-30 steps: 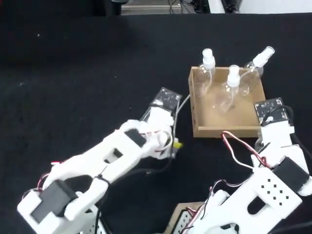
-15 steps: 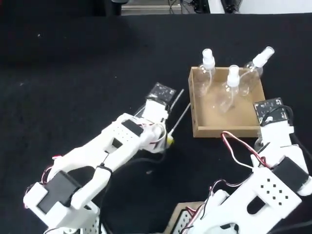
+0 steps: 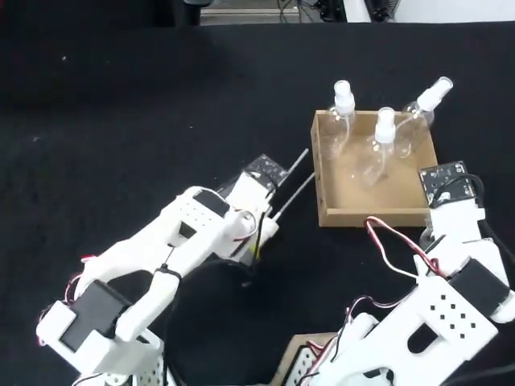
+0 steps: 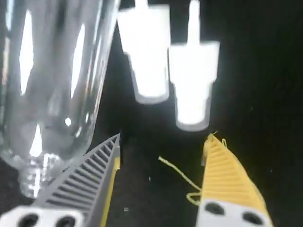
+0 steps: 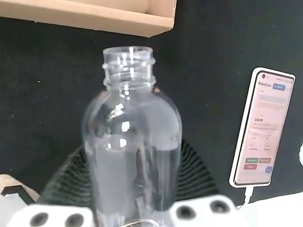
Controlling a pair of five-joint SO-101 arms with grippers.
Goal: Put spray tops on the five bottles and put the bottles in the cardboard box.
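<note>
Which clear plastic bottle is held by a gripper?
The open-necked clear plastic bottle held in the right gripper. Three white-topped bottles sit in the cardboard box; another bottle is free beside the open left gripper.

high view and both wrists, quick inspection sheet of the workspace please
Surface: black cloth.
Job's things: box with three capped bottles; two spray tops and an uncapped bottle by the left gripper; second uncapped bottle in the right gripper.
Clutter: phone, plugged in.
Grippers: left gripper open near the tops; right gripper shut on its bottle.
Cables: red and white wires on the right arm.
Surroundings: cords beyond the far edge.
</note>
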